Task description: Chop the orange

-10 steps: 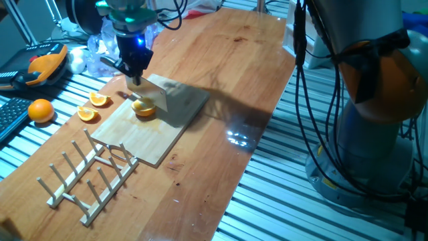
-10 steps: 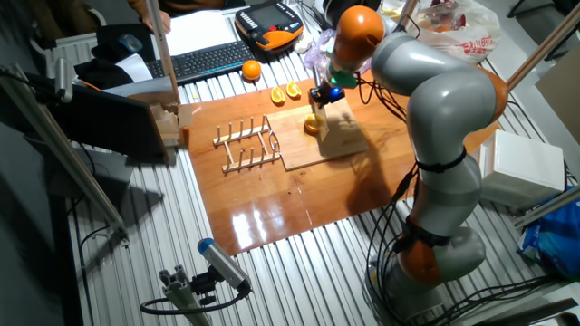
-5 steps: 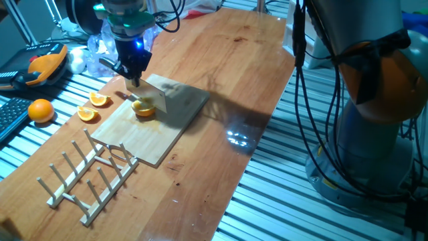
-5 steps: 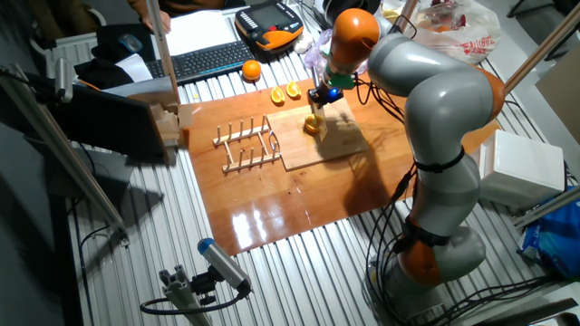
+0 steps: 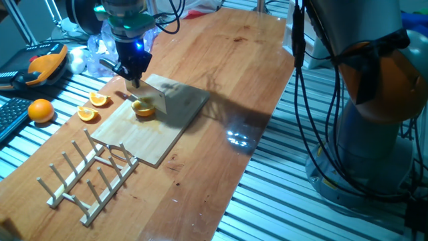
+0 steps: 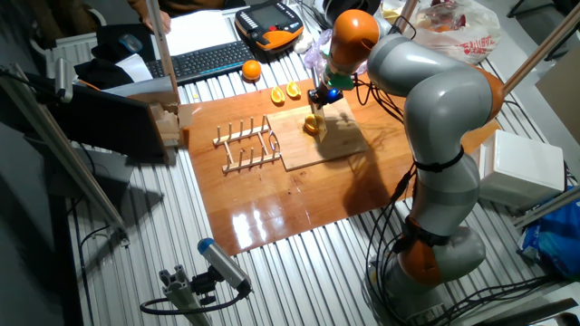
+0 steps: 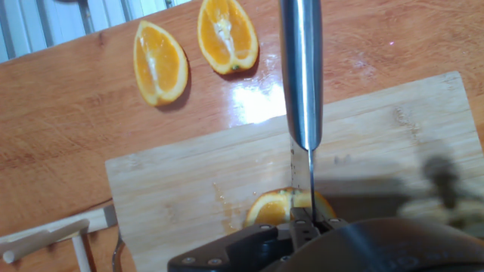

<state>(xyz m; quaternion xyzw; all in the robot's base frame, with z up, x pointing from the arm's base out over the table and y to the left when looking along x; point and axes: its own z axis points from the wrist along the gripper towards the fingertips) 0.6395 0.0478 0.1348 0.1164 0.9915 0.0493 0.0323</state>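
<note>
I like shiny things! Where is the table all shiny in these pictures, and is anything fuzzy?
In one fixed view a white glare patch sits on the table right of the cutting board. In the other fixed view the table's near edge gleams. In the hand view glare lies below the two orange wedges, and the dark gripper part at the lower right looks fuzzy up close.

Two orange wedges [image 5: 89, 107] lie side by side on the wooden table [image 5: 234, 73], cut faces up, just off the cutting board [image 5: 150, 124]. A whole orange [image 5: 41, 110] sits beyond them on the slatted metal surface, near a keyboard [image 6: 204, 60] and an orange-and-black handheld controller [image 6: 269, 24]. A wooden peg rack [image 5: 87, 174] rests on the table near the board's end. A white box [image 6: 521, 167] and a plastic bag [image 6: 453, 25] sit off to the sides.
</note>
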